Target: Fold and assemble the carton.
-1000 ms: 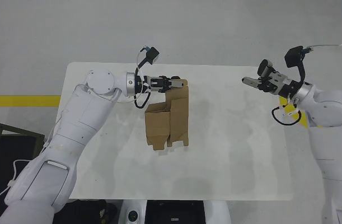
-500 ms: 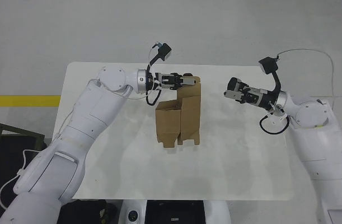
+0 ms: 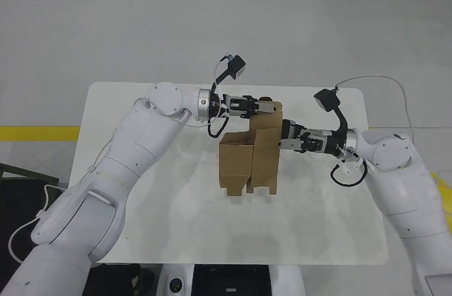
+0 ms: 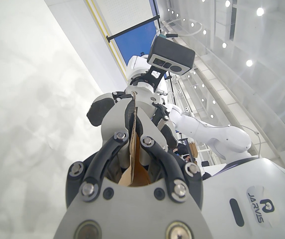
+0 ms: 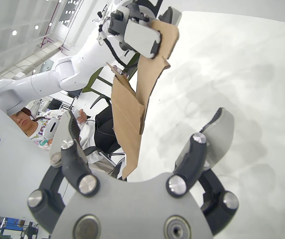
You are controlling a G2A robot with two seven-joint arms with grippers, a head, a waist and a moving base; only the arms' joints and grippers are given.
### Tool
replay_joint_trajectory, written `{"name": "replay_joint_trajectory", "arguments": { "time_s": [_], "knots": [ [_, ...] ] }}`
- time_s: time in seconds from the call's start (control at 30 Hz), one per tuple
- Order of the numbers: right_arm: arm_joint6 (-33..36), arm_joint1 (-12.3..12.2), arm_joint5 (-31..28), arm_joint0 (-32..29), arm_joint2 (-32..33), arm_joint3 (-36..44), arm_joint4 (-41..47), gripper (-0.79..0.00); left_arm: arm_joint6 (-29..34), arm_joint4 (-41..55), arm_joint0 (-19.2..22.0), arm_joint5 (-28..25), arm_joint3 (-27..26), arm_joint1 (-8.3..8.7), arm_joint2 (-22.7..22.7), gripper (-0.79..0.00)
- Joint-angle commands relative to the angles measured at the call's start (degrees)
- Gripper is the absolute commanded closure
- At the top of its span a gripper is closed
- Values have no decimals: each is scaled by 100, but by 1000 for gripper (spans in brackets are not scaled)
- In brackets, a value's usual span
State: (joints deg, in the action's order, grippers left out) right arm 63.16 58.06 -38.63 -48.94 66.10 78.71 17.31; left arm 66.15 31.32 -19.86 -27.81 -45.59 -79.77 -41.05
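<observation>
A brown cardboard carton [image 3: 251, 159], partly unfolded with flaps pointing down, hangs over the middle of the white table [image 3: 137, 222]. My left gripper [image 3: 268, 107] is shut on the carton's far upper edge; in the left wrist view the cardboard edge [image 4: 133, 165] runs between its pads. My right gripper [image 3: 283, 140] is open at the carton's right side, its fingers [image 5: 219, 123] spread apart and the carton [image 5: 127, 110] hanging just ahead of them. The right wrist view also shows the left gripper [image 5: 142, 35] clamped on the top flap.
The table's front and left parts are bare. A yellow floor line [image 3: 33, 133] runs past the left side of the table. The right arm's cable [image 3: 373, 80] loops above the table's far right corner.
The left arm has carried the carton to the right, towards the table's middle. The right arm has swung left from the table's right edge up to the carton's side.
</observation>
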Motion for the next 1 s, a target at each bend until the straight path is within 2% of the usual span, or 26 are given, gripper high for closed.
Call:
{"name": "replay_joint_trajectory", "arguments": {
  "time_s": [0.0, 0.1, 0.13, 0.2, 0.23, 0.3, 0.57, 0.8, 0.83, 0.87, 0.9, 0.93, 0.97],
  "knots": [
    [-21, 12, -21, 14, -57, 4, 6, -785, 33, 31, 10, 2, 54, -34, 13, 0],
    [-63, 34, -44, 30, -156, -8, -11, -779, 55, 68, 22, 9, 123, -84, 25, 0],
    [-69, 41, -52, 37, -191, -7, -17, -736, 64, 70, 26, 4, 136, -100, 29, 0],
    [-70, 54, -70, 46, -253, -14, -4, -570, 85, 79, 30, 8, 162, -127, 33, 0],
    [-67, 59, -79, 53, -278, -19, 1, -533, 94, 83, 34, 11, 178, -139, 30, 0],
    [-52, 70, -92, 63, -332, -24, 20, -391, 114, 79, 38, 3, 201, -159, 24, 0],
    [-11, 101, -152, 93, -488, -61, 87, -286, 173, -62, 55, -10, 241, -217, 5, 0],
    [-7, 123, -181, 117, -573, -144, 170, -83, 243, -67, 37, -59, 256, -239, -85, 0],
    [-4, 125, -188, 122, -579, -156, 174, -52, 283, -44, 28, -95, 240, -242, -102, -28],
    [-3, 126, -196, 125, -586, -168, 174, -31, 312, -47, 27, -111, 237, -245, -112, -243],
    [-5, 128, -198, 127, -592, -183, 183, -3, 321, -69, 32, -121, 234, -248, -119, -570],
    [-8, 129, -200, 128, -595, -201, 192, 0, 322, -69, 31, -136, 221, -252, -130, -785],
    [-9, 130, -204, 132, -596, -214, 192, 0, 331, -59, 29, -144, 209, -256, -145, -785]
  ]
}}
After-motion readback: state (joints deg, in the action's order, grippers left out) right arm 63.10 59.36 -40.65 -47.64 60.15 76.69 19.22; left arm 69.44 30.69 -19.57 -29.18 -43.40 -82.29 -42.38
